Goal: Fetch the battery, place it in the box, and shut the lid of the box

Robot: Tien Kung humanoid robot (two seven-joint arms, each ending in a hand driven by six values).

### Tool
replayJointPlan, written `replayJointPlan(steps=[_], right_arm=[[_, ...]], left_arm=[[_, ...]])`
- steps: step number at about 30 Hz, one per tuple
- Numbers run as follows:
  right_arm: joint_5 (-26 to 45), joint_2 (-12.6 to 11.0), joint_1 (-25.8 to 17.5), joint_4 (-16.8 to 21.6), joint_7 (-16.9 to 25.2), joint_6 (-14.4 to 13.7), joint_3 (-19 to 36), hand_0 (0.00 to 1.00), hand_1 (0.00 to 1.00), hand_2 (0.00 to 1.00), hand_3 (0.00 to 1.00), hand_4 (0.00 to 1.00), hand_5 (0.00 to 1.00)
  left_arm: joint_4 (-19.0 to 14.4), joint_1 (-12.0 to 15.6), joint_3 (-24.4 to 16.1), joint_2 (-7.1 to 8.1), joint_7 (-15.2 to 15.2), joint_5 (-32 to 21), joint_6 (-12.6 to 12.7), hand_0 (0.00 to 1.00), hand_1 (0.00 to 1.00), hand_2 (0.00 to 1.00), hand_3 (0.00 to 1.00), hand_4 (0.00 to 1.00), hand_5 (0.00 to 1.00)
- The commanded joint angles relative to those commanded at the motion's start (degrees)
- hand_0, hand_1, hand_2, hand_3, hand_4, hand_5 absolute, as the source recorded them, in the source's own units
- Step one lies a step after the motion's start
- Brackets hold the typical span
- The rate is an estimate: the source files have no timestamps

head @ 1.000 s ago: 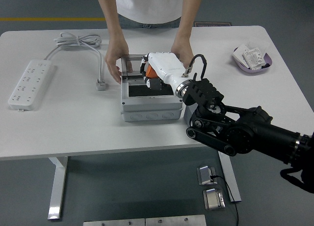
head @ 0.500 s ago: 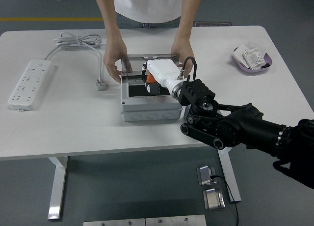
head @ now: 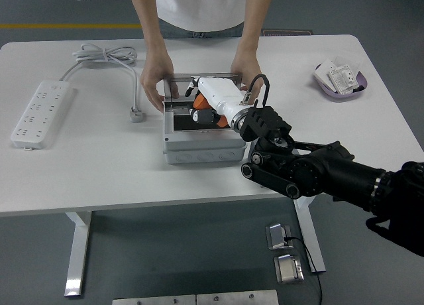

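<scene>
right hand shifted left, deeper over the box, arm lower

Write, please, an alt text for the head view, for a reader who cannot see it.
The robot's right hand lowers an orange battery into an open grey box on a white table, while a person's hands steady the lid at the box's far side. A power strip lies at left, a purple tray at far right.

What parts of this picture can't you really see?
- Head view: the battery is mostly hidden by the robot's right hand.
- The box interior: covered by that hand.
- The print on the cards in the purple tray: too small.
- The left hand: outside the picture.
</scene>
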Motion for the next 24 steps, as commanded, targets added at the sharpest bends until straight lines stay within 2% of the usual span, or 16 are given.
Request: replayJointPlan(steps=[3,4,9,12,19,20,21,24], right_arm=[[0.37,0.11,-0.04,0.36,0.20,-0.37,0.18,0.855,0.741,0.769,0.968,0.937,0.702],[0.58,0.14,-0.09,0.47,0.28,-0.53,0.25,0.897,0.762,0.790,0.998,0.964,0.742],[1.49,-0.51,-0.79,2.30,0.54,-1.64,1.38,0.897,0.762,0.790,0.998,0.964,0.742],[2.67,-2.88,-1.72,5.86,0.05,-1.59,3.93,0.908,0.771,0.803,0.998,0.985,0.764],[8.99,-10.23,-1.86,16.27,-0.26,0.99,11.66,0.921,0.773,0.808,0.998,0.986,0.766],[9.98,-10.66,-1.58,17.37,0.18,0.97,12.44,0.921,0.773,0.808,0.998,0.986,0.766],[10.96,-10.96,-1.24,18.33,0.66,0.89,13.19,0.862,0.733,0.762,0.998,0.981,0.770],[13.57,-11.18,0.16,18.64,1.97,0.49,14.72,0.862,0.733,0.762,0.998,0.981,0.770]], left_arm=[[0.06,0.12,0.74,0.01,-0.05,-0.75,0.06,0.605,0.689,0.628,0.646,0.718,0.180],[0.09,0.16,0.92,0.02,-0.05,-0.93,0.08,0.605,0.689,0.627,0.647,0.715,0.173],[0.13,0.40,1.22,-0.03,-0.12,-1.42,0.12,0.605,0.689,0.627,0.647,0.715,0.173],[0.18,0.73,0.83,-0.11,-0.11,-1.37,0.14,0.605,0.689,0.626,0.646,0.713,0.171],[0.39,1.52,1.00,-0.25,0.13,-2.23,0.28,0.604,0.689,0.626,0.646,0.713,0.168],[0.39,1.50,0.89,-0.24,0.19,-2.11,0.27,0.604,0.689,0.626,0.646,0.713,0.168],[0.38,1.44,0.85,-0.22,0.23,-2.07,0.25,0.603,0.689,0.625,0.647,0.712,0.165],[0.27,1.09,1.13,-0.12,0.18,-2.24,0.16,0.603,0.689,0.625,0.647,0.712,0.165]])
